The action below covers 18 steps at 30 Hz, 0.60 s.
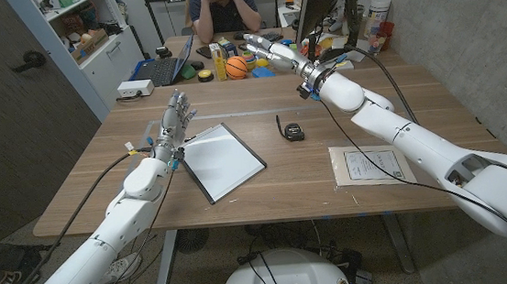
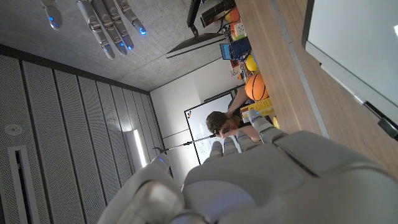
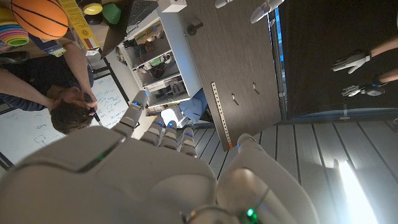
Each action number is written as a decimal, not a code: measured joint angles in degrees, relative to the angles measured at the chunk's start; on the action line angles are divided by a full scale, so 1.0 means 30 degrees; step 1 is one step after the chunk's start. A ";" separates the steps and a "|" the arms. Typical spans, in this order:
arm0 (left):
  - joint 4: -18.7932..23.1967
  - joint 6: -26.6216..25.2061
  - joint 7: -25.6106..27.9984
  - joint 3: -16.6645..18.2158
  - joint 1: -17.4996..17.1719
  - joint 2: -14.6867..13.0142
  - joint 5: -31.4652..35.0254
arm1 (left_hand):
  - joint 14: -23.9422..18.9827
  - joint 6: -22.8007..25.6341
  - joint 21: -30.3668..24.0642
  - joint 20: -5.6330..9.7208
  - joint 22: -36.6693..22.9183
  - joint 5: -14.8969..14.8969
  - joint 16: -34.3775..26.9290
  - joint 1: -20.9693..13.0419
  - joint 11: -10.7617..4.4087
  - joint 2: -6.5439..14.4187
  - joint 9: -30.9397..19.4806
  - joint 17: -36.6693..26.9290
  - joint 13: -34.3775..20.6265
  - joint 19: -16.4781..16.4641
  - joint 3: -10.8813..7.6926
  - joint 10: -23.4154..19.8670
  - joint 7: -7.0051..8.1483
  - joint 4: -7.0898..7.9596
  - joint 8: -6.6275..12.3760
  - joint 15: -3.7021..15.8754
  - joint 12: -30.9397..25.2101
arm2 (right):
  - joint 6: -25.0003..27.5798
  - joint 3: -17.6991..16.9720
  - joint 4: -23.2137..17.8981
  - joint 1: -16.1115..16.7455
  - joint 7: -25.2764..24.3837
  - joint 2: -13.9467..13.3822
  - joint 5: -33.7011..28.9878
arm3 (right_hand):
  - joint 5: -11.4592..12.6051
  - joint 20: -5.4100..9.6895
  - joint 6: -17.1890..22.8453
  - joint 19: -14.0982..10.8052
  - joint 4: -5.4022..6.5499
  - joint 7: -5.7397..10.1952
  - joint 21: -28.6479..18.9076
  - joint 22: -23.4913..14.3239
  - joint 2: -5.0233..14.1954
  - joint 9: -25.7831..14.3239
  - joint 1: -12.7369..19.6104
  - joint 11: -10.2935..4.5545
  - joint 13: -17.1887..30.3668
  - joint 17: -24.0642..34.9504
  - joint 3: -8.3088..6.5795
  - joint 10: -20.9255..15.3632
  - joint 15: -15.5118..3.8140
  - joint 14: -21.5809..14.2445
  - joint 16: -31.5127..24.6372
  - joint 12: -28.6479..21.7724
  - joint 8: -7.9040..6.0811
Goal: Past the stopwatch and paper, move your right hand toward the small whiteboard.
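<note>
Whiteboard [image 1: 226, 160] lies flat near the table's [image 1: 268, 200] front edge, left of its middle, turned at an angle. Just beside its left corner the left hand [image 1: 173, 124] stands over the wood, fingers straight and apart, holding nothing. Stopwatch [image 1: 292, 130] sits at mid-table, well apart from the board; the paper [image 1: 370, 164] lies near the front right edge. Right hand [image 1: 271, 53] hangs over the far edge by the basketball [image 1: 238, 66], fingers stretched out, empty. A person [image 1: 221, 7] sits behind the table.
</note>
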<state>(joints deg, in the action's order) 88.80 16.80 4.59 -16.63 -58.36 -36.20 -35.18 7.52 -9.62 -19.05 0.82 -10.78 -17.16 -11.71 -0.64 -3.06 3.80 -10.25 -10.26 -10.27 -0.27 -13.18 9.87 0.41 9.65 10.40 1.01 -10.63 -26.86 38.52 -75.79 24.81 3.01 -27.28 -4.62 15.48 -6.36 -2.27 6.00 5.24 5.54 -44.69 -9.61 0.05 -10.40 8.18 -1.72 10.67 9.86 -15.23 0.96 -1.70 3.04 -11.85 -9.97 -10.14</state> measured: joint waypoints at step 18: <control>0.1096 0.0099 0.0356 0.0694 -0.1040 -0.0643 0.0058 | 0.0000 0.0001 0.0075 0.0000 0.0001 -0.0079 0.0000 0.0000 -0.0001 0.0000 0.0001 0.0001 0.0001 0.0000 0.0137 -0.0001 0.0000 -0.0026 -0.0001 0.0000 0.0000 | 0.1384 0.1600 -0.1488 -0.0707 0.0140 -0.0118 -0.3910 | 0.0076 0.0725 -0.0727 -0.0860 -0.0882 0.0505 0.0563 0.0096 -0.0548 -0.0001 0.1146 -0.0321 0.0001 0.0050 0.0410 0.0364 -0.0122 -0.0065 -0.0022 -0.0075 -0.0002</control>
<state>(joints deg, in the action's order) 92.09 17.09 5.66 -14.55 -61.48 -38.13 -35.01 7.52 -9.62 -18.83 0.82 -10.78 -17.40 -11.71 -0.64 -3.06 3.80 -10.25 -10.25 -10.26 -0.27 -12.77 9.86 0.41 9.57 10.40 1.01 -10.63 -22.70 43.32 -80.25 22.69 3.43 -27.63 -16.35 15.71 -4.19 -4.45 3.42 2.59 7.06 -43.00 -9.32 -1.59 -10.40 11.62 -2.68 10.67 10.01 -14.00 2.05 -2.06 2.84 -11.92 -10.20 -10.15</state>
